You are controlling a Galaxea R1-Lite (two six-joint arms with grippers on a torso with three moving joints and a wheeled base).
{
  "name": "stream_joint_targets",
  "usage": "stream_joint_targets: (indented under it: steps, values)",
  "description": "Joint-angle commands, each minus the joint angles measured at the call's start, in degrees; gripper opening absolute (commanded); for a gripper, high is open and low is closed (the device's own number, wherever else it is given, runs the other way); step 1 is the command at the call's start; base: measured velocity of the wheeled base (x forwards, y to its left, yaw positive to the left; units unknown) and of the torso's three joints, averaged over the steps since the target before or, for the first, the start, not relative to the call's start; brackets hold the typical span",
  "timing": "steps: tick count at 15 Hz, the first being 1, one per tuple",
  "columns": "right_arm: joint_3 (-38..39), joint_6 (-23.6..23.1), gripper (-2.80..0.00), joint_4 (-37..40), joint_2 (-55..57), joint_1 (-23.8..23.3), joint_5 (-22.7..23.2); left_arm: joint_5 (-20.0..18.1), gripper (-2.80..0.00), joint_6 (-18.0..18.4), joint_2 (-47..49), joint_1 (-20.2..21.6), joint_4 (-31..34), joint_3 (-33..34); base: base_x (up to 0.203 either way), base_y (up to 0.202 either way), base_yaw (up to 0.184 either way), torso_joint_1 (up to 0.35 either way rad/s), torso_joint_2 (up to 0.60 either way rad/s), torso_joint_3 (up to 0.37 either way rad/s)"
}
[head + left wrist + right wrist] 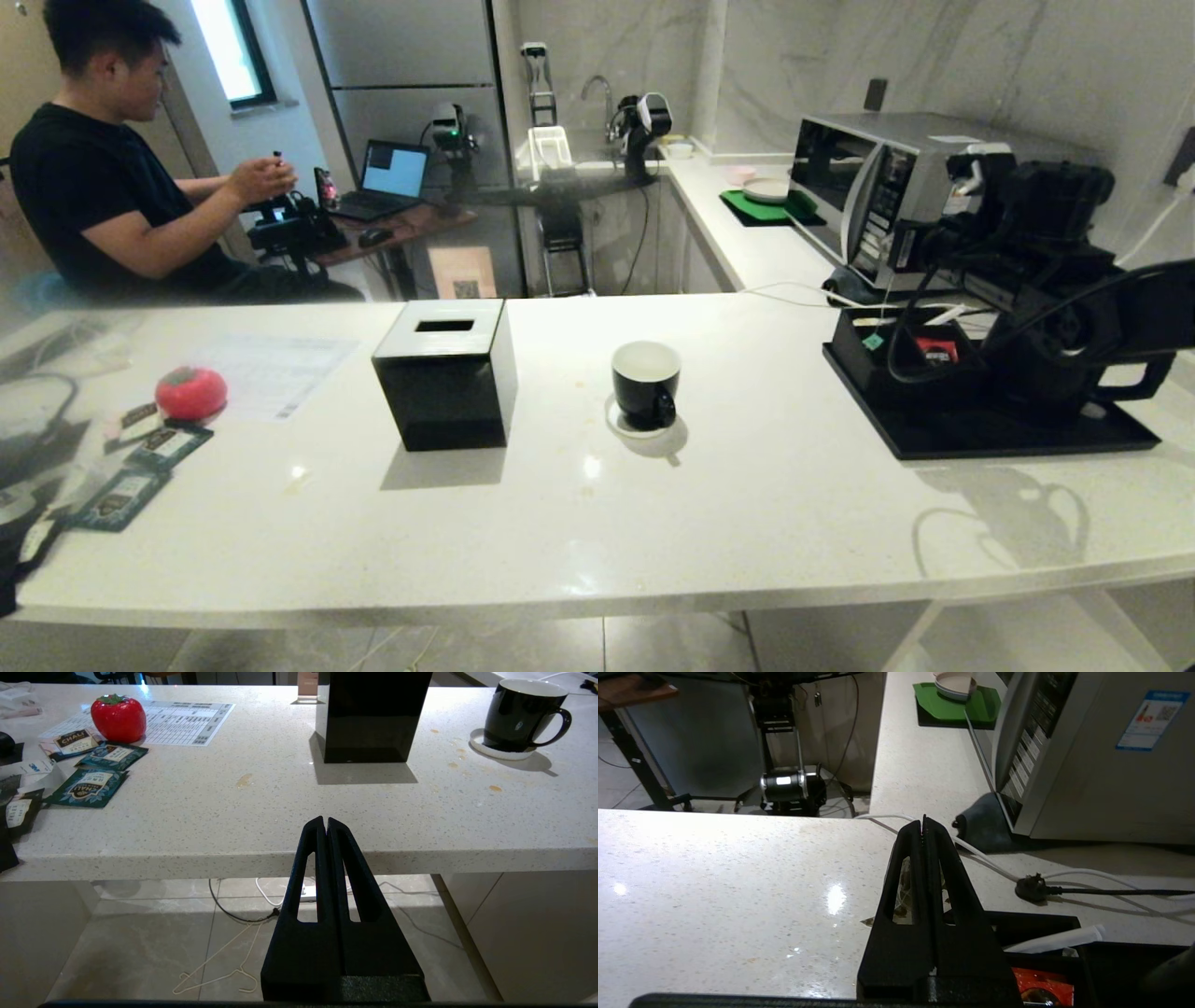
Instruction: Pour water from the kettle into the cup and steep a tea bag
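The left gripper (325,822), jaws pressed together, hangs off the counter's near edge, the glossy black cup (646,384) upright at its two o'clock with ear handle facing the robot, while farther right the right gripper (923,822), jaws likewise together, hovers above the black tray (1018,435) fronting the matte kettle (1074,359).

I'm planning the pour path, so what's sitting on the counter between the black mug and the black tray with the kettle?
Nothing. In the head view the counter between the cup and the tray holding the kettle is bare.
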Motion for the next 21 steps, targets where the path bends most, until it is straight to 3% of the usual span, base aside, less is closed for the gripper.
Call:
stream_joint_targets:
  steps: [1, 21]
  values:
    - [0.08, -0.06, -2.80, -0.07, -1.72, 0.79, 0.01, 0.00, -2.80, -0.04, 0.00, 0.02, -0.02, 0.00, 0.000, 0.000, 0.000, 0.000, 0.00, 0.000]
    - [4.21, -1.64, -2.80, 0.57, -8.53, 7.67, 0.03, 0.00, -2.80, -0.04, 0.00, 0.02, -0.02, 0.00, 0.000, 0.000, 0.000, 0.000, 0.00, 0.000]
